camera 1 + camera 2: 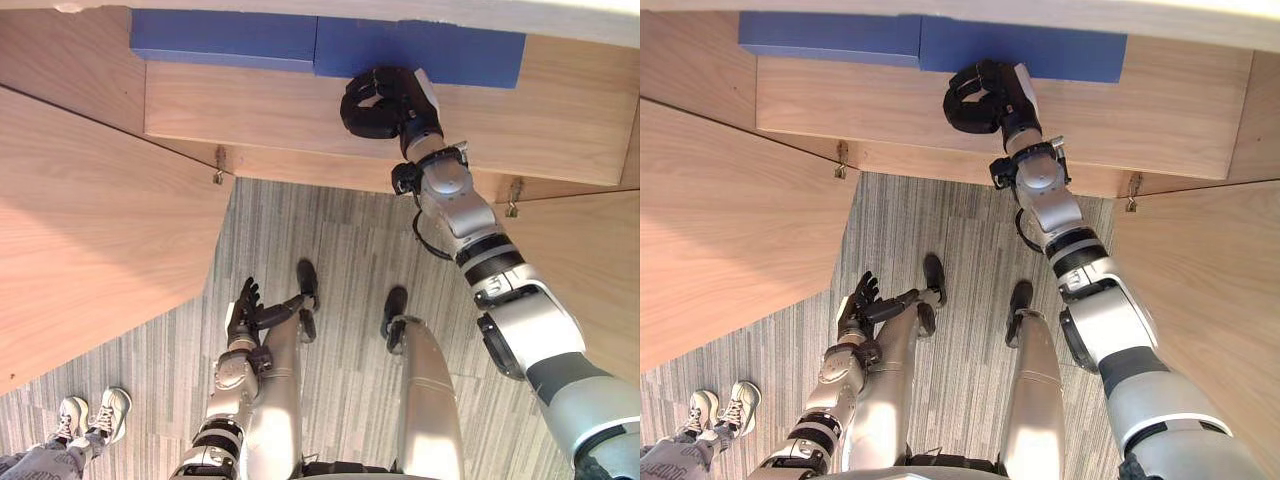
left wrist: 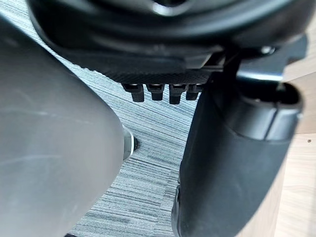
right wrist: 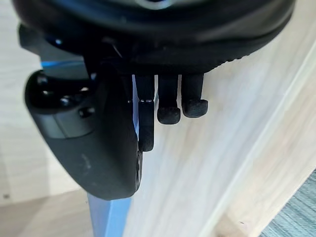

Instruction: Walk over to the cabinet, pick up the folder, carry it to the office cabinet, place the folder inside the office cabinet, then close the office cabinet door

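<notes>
A flat blue folder lies at the back of the wooden shelf inside the open office cabinet. My right hand reaches in to the folder's front edge, its fingers curled. In the right wrist view a strip of the blue folder runs between the thumb and the curled fingers, but the hand is shut on nothing. My left hand hangs low beside my body with straight fingers, holding nothing.
The cabinet's left door stands wide open, swung towards me. The right door is open too. Grey striped carpet lies below. A person's white shoes stand at the lower left.
</notes>
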Available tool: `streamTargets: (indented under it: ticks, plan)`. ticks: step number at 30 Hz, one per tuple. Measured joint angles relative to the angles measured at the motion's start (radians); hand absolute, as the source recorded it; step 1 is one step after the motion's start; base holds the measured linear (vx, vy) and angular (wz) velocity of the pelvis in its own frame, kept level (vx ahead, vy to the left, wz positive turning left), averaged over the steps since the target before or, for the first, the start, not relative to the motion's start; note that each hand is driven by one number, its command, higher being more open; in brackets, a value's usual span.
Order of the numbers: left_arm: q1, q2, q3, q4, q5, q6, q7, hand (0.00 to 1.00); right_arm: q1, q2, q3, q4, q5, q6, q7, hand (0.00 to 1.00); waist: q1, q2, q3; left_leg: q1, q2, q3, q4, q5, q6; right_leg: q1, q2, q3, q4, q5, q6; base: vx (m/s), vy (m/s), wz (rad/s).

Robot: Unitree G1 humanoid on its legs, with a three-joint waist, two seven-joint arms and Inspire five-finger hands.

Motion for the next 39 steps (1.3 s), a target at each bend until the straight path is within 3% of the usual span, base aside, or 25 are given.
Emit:
streamTargets:
  ticks: [5,12,17,19,23,24,32,35,39]
  plan:
    - [-0.016,-0.010,-0.001,0.000,0.000,-0.001,0.032,1.00,-0.038,0.031,-0.003,0.033,-0.037,0.000,-0.090,0.00,0.000,0.000,0.000,-0.017,-0.007,-0.004,-0.015,0.022,-0.001,-0.028,-0.006,-0.004,0.018,0.004,-0.007,-0.02,-0.040,0.05]
    - [-0.017,-0.026,-0.001,-0.017,-0.001,-0.002,0.042,1.00,-0.024,0.018,-0.070,-0.018,-0.035,0.010,-0.139,0.00,0.002,0.001,0.000,-0.021,-0.015,-0.006,-0.008,0.033,0.003,-0.033,-0.017,-0.005,0.033,0.006,-0.007,-0.01,-0.020,0.05]
    - [0.006,-0.041,0.008,-0.019,0.001,0.017,0.044,1.00,0.304,-0.012,-0.200,-0.432,-0.045,-0.003,-0.185,0.00,-0.001,0.001,0.000,0.072,0.002,0.007,0.020,0.005,0.015,0.090,-0.007,-0.017,0.003,0.006,-0.006,0.03,-0.009,-0.05]
    - [0.050,-0.044,0.006,-0.019,0.003,0.023,0.038,1.00,0.553,0.023,-0.198,-0.621,-0.060,-0.049,-0.170,0.00,-0.019,-0.002,-0.002,0.174,0.017,0.034,0.018,-0.040,0.006,0.190,0.007,0.006,-0.038,0.004,-0.003,0.02,0.001,-0.36]
    - [0.115,-0.029,-0.002,-0.005,0.035,0.037,0.022,1.00,0.899,0.121,-0.200,-0.684,-0.086,-0.108,-0.094,0.00,-0.061,-0.014,-0.014,0.338,0.030,0.087,-0.066,-0.046,-0.003,0.331,0.034,0.048,-0.158,0.033,0.006,0.05,0.014,-0.47]
    - [0.132,-0.013,-0.021,0.011,0.058,0.041,0.013,1.00,0.998,0.146,-0.205,-0.653,-0.086,-0.106,-0.071,1.00,-0.076,-0.016,-0.022,0.396,0.032,0.102,-0.112,-0.036,-0.013,0.386,0.046,0.056,-0.220,0.061,0.013,0.12,0.019,-0.47]
    - [0.214,0.061,0.004,0.096,0.158,0.068,-0.022,1.00,1.313,0.237,-0.421,-0.284,-0.083,-0.092,-0.016,1.00,-0.152,-0.053,-0.178,0.642,0.002,0.200,-0.352,0.020,-0.011,0.607,0.076,0.125,-0.518,0.179,0.039,0.16,0.027,-0.34]
    - [0.225,0.083,0.026,0.136,0.182,0.067,-0.025,1.00,1.333,0.244,-0.493,-0.155,-0.079,-0.094,-0.010,1.00,-0.156,-0.061,-0.242,0.733,-0.015,0.252,-0.453,0.046,-0.017,0.660,0.077,0.166,-0.589,0.207,0.042,0.10,0.014,-0.43]
    - [0.236,0.086,0.057,0.172,0.200,0.071,-0.030,1.00,1.339,0.265,-0.571,-0.107,-0.052,-0.094,-0.009,1.00,-0.169,-0.060,-0.266,0.818,-0.031,0.319,-0.539,0.069,-0.023,0.685,0.083,0.230,-0.628,0.229,0.045,0.01,0.033,-0.52]
